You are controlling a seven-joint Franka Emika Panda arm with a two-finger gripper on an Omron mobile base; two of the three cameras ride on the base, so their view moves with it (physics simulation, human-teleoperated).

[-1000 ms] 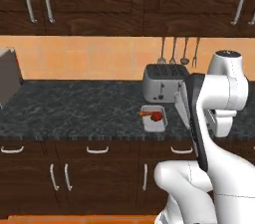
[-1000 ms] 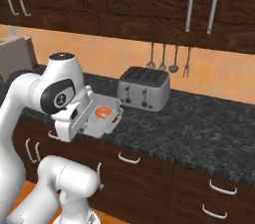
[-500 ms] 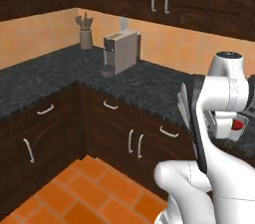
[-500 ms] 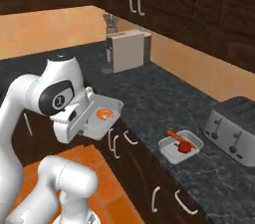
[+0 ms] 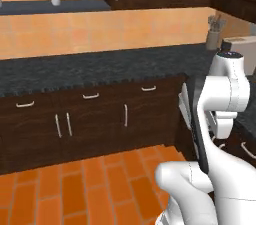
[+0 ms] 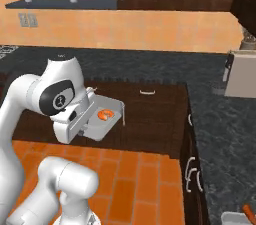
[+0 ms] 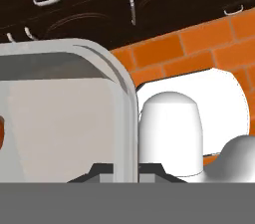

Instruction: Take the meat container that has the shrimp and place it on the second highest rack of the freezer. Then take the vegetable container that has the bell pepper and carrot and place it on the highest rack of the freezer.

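Grey meat container clamped by its rim in the hand.

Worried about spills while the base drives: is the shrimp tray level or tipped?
Roughly level: the shrimp sits inside the tray, held by its rim.

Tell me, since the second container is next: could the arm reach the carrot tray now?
Probably not: the fingers grip the shrimp tray, and the carrot tray sits on the counter far right.
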